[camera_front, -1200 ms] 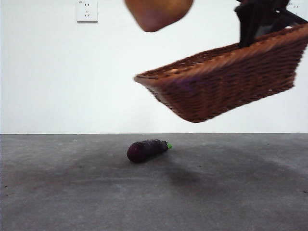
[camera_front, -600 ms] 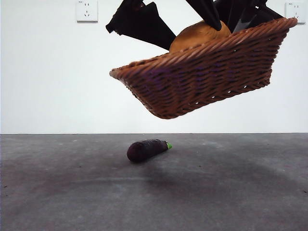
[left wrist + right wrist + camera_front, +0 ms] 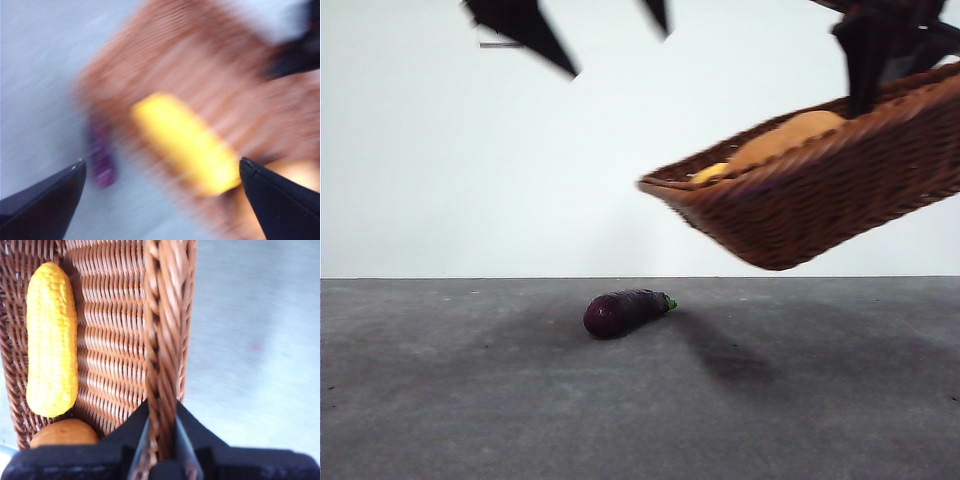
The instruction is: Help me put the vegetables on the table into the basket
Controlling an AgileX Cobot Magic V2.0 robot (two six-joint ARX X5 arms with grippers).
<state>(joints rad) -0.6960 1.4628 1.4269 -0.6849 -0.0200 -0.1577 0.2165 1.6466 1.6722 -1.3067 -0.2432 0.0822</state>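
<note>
The basket point(image 3: 820, 200) hangs tilted in the air at the right. My right gripper point(image 3: 865, 95) is shut on its braided rim point(image 3: 160, 365). The orange-brown potato point(image 3: 785, 138) and the bumpy yellow vegetable point(image 3: 712, 172) lie inside it; both also show in the right wrist view, the yellow one point(image 3: 51, 340) beside the potato point(image 3: 65, 432). My left gripper point(image 3: 617, 52) is open and empty, high above the basket's low end. Its wrist view is blurred: basket point(image 3: 200, 80), yellow vegetable point(image 3: 185, 145), eggplant point(image 3: 102, 162). The dark purple eggplant point(image 3: 625, 311) lies on the table point(image 3: 470, 400), below and left of the basket.
A white wall stands behind the table's far edge. The basket's shadow falls on the table just right of the eggplant.
The potato has gone from my left gripper into the basket. The left gripper has let go, opened and risen. The basket has swung back to the right, still tilted.
</note>
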